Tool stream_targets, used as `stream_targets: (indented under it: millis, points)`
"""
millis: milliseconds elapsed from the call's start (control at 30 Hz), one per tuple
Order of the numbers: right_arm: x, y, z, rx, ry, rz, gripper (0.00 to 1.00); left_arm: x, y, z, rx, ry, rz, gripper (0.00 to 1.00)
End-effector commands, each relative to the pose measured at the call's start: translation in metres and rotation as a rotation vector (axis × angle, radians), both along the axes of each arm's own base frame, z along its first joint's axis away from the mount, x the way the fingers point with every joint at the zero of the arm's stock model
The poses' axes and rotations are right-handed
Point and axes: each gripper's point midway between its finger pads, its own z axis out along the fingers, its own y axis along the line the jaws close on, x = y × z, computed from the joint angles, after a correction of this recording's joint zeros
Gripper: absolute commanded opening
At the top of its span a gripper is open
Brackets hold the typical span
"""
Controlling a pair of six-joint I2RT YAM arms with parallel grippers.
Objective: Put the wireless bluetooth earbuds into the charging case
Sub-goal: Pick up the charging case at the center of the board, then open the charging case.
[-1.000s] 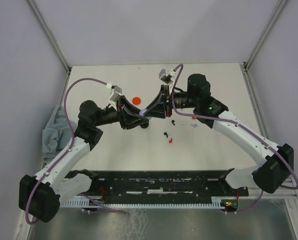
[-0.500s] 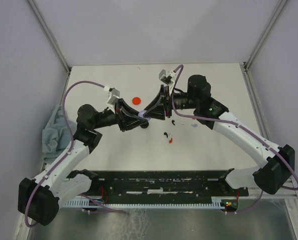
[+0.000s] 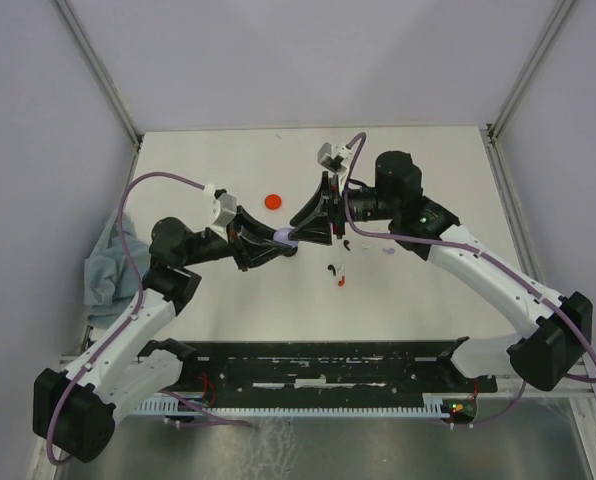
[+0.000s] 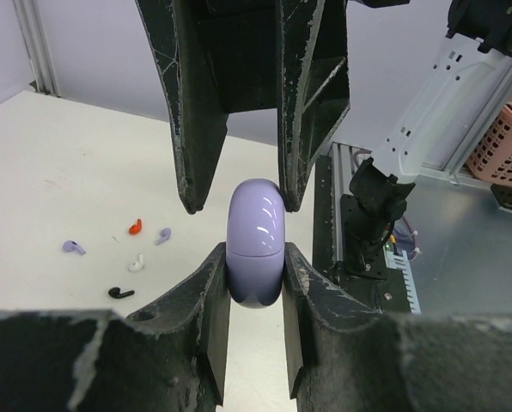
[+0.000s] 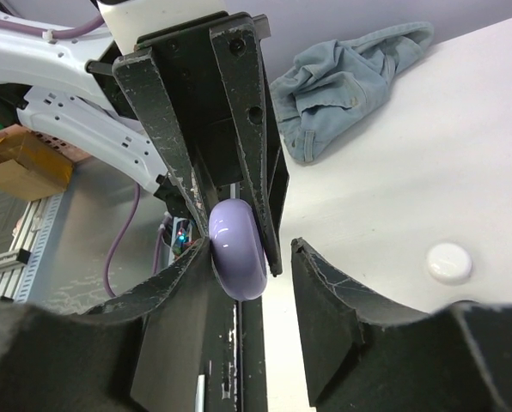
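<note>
Centre of the overhead view: left tool (image 4: 255,260) clamped on the lavender charging case (image 4: 256,225). The right tool (image 5: 251,253) straddles it, fingers apart. Wireless bluetooth earbuds (image 4: 136,263) lie loose on the counter (image 3: 398,310), at lower left of the left wrist view.

- charging case (image 3: 283,238) between the left gripper (image 4: 256,283) and the right gripper (image 5: 252,249).
- round disc (image 3: 272,201) on the table (image 3: 428,180), just behind the case.
- earbuds (image 3: 335,272) scattered on the table, right of the case and in front of it.
- cloth (image 3: 103,262) far left of the case.
</note>
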Motion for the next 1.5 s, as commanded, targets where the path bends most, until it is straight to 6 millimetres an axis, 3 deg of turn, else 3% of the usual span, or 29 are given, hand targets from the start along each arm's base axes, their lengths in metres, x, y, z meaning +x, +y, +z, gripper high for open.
stream_targets:
  millis: [0, 533, 867, 1000, 1133, 1467]
  points:
    - [0.002, -0.004, 0.01, 0.006, -0.061, -0.026, 0.51, -0.009, 0.0, 0.014, -0.01, -0.138, -0.023, 0.03]
    - [0.031, -0.008, 0.0, -0.052, -0.056, -0.192, 0.55, -0.021, -0.001, 0.003, 0.009, -0.214, -0.071, 0.03]
    - [0.042, -0.012, -0.012, -0.114, -0.034, -0.249, 0.58, -0.018, -0.001, -0.004, 0.017, -0.207, -0.058, 0.03]
    - [0.053, -0.021, -0.018, -0.169, -0.031, -0.327, 0.62, -0.003, 0.0, -0.011, 0.02, -0.149, 0.021, 0.03]
    - [0.078, -0.049, -0.044, -0.332, 0.003, -0.51, 0.69, 0.02, 0.002, -0.024, 0.045, -0.07, 0.127, 0.03]
    - [0.122, -0.146, -0.15, -0.785, 0.169, -0.834, 0.71, 0.058, 0.031, -0.044, 0.152, -0.016, 0.393, 0.03]
